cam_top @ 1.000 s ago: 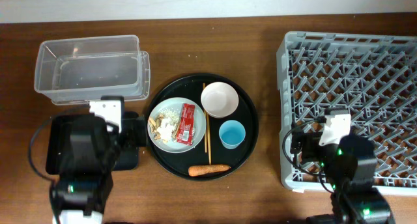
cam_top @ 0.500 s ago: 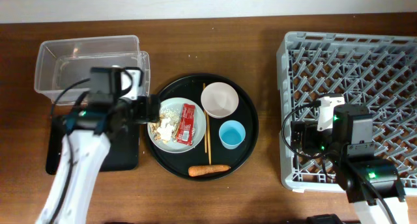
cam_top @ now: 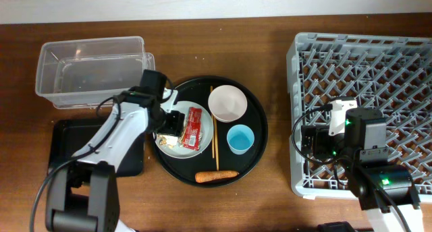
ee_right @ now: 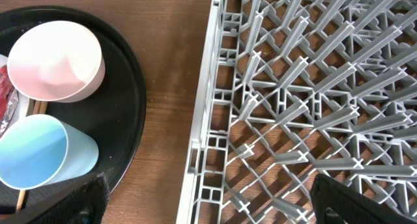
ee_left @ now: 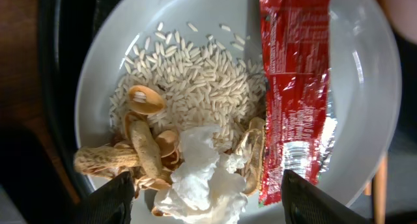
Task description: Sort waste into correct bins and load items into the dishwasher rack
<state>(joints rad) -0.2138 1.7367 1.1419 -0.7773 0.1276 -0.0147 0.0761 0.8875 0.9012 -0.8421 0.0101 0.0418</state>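
The pale grey plate [cam_top: 177, 148] lies on the round black tray and holds a red wrapper [cam_top: 194, 127], a white tissue [ee_left: 202, 175], peanut shells [ee_left: 133, 152] and rice crumbs [ee_left: 195, 81]. My left gripper [ee_left: 202, 198] is open just above the plate, its fingers on either side of the tissue. The white-pinkish cup [cam_top: 226, 102], the light-blue cup [cam_top: 240, 138] and the carrot [cam_top: 216, 176] are on the tray. My right gripper [ee_right: 208, 198] is open over the left edge of the grey dishwasher rack [cam_top: 364, 110]. The clear tub [cam_top: 91, 70] and black rectangular tray [cam_top: 64, 151] are at the left.
The large round black tray [cam_top: 260, 124] is at the table's middle, with thin wooden sticks [cam_top: 215, 141] beside the plate. Both cups also show in the right wrist view [ee_right: 55, 58] [ee_right: 39, 152]. Bare wood lies between the tray and the rack.
My left arm has swung right from above the black rectangular tray to over the plate and come down near the tissue. My right gripper has barely moved.
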